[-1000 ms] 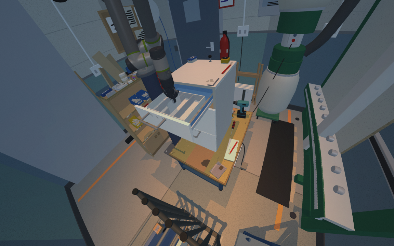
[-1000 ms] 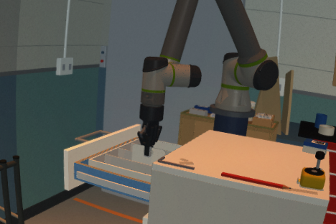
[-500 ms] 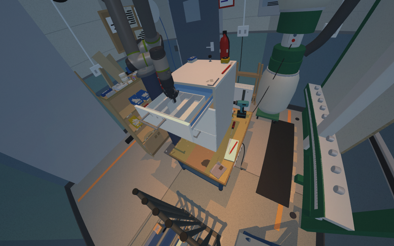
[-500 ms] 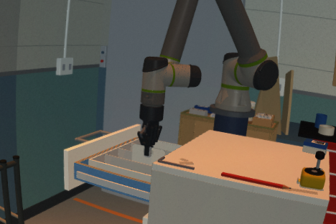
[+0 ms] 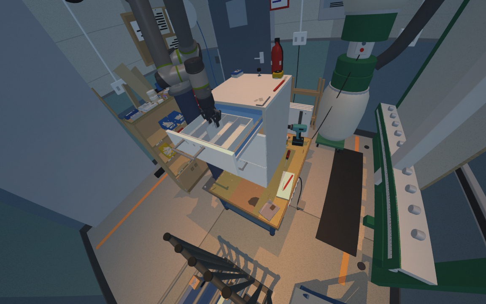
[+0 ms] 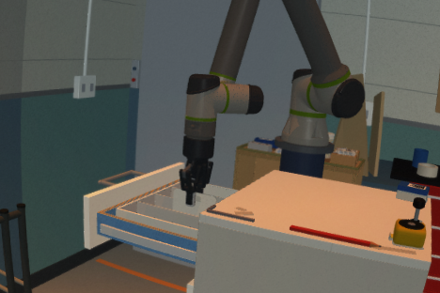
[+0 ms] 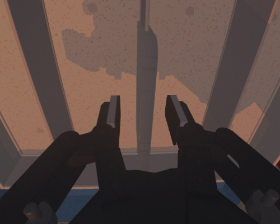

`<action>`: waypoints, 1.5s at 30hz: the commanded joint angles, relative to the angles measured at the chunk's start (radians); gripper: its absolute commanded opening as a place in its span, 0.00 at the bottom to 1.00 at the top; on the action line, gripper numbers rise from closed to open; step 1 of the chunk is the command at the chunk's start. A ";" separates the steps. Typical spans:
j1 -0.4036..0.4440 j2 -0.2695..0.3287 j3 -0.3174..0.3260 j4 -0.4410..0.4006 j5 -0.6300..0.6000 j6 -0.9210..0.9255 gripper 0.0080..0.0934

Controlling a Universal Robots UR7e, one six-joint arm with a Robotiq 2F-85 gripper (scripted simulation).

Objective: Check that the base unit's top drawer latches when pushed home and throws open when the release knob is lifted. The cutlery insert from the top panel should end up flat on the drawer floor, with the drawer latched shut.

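The white cutlery insert (image 5: pixel 220 130) with its long dividers lies inside the pulled-out top drawer (image 5: pixel 211 138) of the white base unit (image 5: pixel 254 124). One thin divider (image 7: pixel 146 92) runs between the fingers of my gripper (image 7: pixel 143 117), which is open and holds nothing. The gripper (image 5: pixel 214 121) points down into the rear left part of the insert (image 6: pixel 173 206). The drawer (image 6: pixel 140 220) stands far out from the cabinet, its front panel and bar handle toward the room. The small black release knob (image 6: pixel 417 204) stands near the middle of the far edge of the top panel.
The insert's side dividers (image 7: pixel 38 61) flank the fingers closely. On the top panel lie a red pencil (image 6: pixel 335 235), a yellow tape measure (image 6: pixel 409 231) and a small angle piece (image 6: pixel 231 213). A wooden shelf unit (image 5: pixel 154 124) stands left of the drawer.
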State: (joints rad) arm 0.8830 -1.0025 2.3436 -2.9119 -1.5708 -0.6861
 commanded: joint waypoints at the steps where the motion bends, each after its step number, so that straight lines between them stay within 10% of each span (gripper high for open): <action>1: 0.000 -0.001 0.000 0.000 0.000 0.000 0.47; 45: 0.000 -0.187 -0.003 0.190 0.000 0.000 0.47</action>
State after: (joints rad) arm 0.8830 -1.1898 2.3405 -2.7219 -1.5708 -0.6861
